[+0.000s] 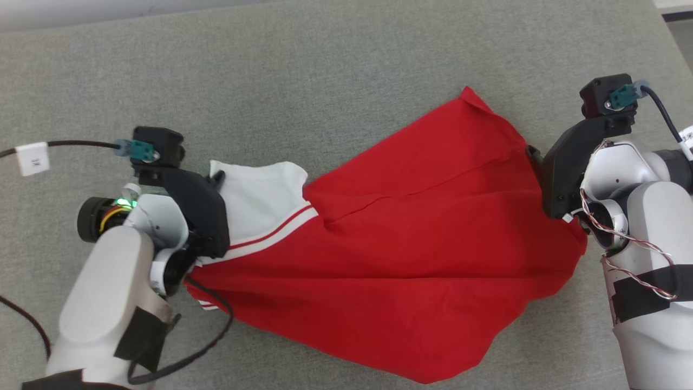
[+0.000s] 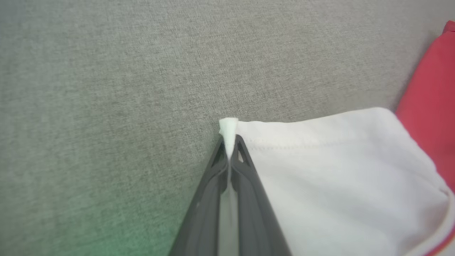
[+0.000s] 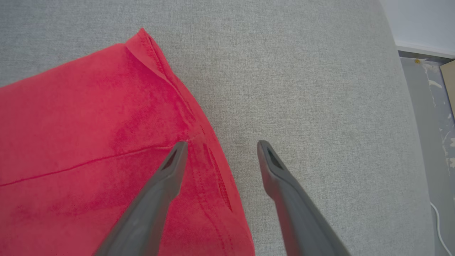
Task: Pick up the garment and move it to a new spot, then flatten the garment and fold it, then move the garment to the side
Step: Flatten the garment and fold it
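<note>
The red and white garment (image 1: 390, 254) lay spread out on the grey surface (image 1: 325, 81). The left gripper (image 2: 230, 142) was pinched tight on a corner of the garment's white part (image 2: 337, 185). The right gripper (image 3: 223, 145) had its jaws wide apart at the garment's red edge, with one finger over the cloth.

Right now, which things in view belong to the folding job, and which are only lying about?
For the job: red garment; its white sleeve, pinched by the left gripper; right gripper, fingers open astride the red edge.
Lying about: white cable label; flecked floor.
</note>
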You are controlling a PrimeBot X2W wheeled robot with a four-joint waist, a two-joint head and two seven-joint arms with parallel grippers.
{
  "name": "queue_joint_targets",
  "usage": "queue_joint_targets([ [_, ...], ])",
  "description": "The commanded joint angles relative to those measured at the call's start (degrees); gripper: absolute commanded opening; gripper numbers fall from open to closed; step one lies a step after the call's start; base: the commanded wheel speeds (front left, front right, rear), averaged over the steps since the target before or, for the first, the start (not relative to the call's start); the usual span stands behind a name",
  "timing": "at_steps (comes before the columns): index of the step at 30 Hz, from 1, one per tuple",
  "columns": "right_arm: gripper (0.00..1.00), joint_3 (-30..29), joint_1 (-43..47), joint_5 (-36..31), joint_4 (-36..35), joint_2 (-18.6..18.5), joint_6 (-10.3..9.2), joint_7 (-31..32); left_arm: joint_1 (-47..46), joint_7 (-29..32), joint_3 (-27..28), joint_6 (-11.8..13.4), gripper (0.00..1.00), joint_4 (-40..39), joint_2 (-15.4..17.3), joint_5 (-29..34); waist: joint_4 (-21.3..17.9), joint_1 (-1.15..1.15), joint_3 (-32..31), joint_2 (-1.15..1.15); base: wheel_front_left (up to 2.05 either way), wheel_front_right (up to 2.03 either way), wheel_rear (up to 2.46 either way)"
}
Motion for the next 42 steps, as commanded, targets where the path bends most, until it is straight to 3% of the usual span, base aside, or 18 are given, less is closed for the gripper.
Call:
queue_joint_targets([
  [1, 1.00, 0.2, -0.3, -0.7, -0.6, 0.4, -0.13, 0.4, 0.8, 0.0, 0.7, 0.4, 0.00, 0.4, 1.1, -0.6, 0.4, 0.00, 0.6, 0.00, 0.00, 0.00, 0.00],
  [9, 1.00, 0.8, 0.9, -0.9, -3.9, 0.8, -0.13, 3.6, 1.0, 1.7, 2.2, 0.2, 0.00, -3.6, 2.2, -5.4, 0.7, 0.00, 1.8, 0.00, 0.00, 0.00, 0.00],
  [25, 1.00, 4.8, -1.4, 0.7, 2.3, 0.3, -0.13, -2.7, 0.8, 1.7, 2.1, 0.2, 0.00, -7.3, 3.3, -7.5, 1.4, 0.00, 3.5, 0.00, 0.00, 0.00, 0.00],
  [27, 0.70, 5.2, -1.7, 0.8, 2.7, 0.2, -0.14, -3.4, 0.7, 1.7, 2.1, 0.2, 0.00, -7.6, 3.4, -7.6, 1.5, 0.00, 3.6, 0.00, 0.00, 0.00, 0.00],
  [30, 0.74, 5.8, -1.9, 1.2, 2.9, 0.6, -0.13, -3.6, 0.8, 1.7, 2.0, 0.4, 0.00, -7.9, 3.5, -7.8, 1.5, 0.00, 3.7, 0.00, 0.00, 0.00, 0.00],
  [32, 0.71, 6.3, -1.9, 1.2, 2.5, 0.4, -0.13, -3.6, 0.9, 1.6, 2.0, 0.4, 0.00, -8.1, 3.5, -7.9, 1.4, 0.00, 3.6, 0.00, 0.00, 0.00, 0.00],
  [34, 0.46, 6.8, -1.7, 1.3, 2.2, 0.2, -0.14, -3.4, 1.1, 1.6, 2.1, 0.4, 0.00, -8.3, 3.7, -8.1, 1.3, 0.00, 3.5, 0.00, 0.00, 0.00, 0.00],
  [35, 0.43, 6.9, -1.6, 1.4, 2.1, 0.2, -0.14, -3.3, 1.2, 1.6, 2.1, 0.4, 0.00, -8.3, 3.7, -8.2, 1.2, 0.00, 3.4, 0.00, 0.00, 0.00, 0.00],
  [37, 0.08, 7.3, -1.5, 1.6, 1.8, 0.1, -0.13, -3.2, 1.3, 1.3, 2.3, 0.6, 0.00, -8.5, 3.8, -8.3, 1.1, 0.00, 3.3, 0.00, 0.00, 0.00, 0.00],
  [38, 0.00, 7.5, -1.4, 1.7, 1.7, 0.0, -0.13, -3.3, 1.4, 1.2, 2.3, 0.6, 0.00, -8.6, 3.8, -8.4, 1.1, 0.00, 3.2, 0.00, 0.00, 0.00, 0.00],
  [42, 0.00, 7.0, -1.2, 2.0, 1.1, 0.2, -0.14, -3.8, 1.2, -0.2, 2.6, 0.6, 0.00, -9.4, 3.9, -8.6, 1.0, 0.00, 2.9, 0.00, 0.00, 0.00, 0.00],
])
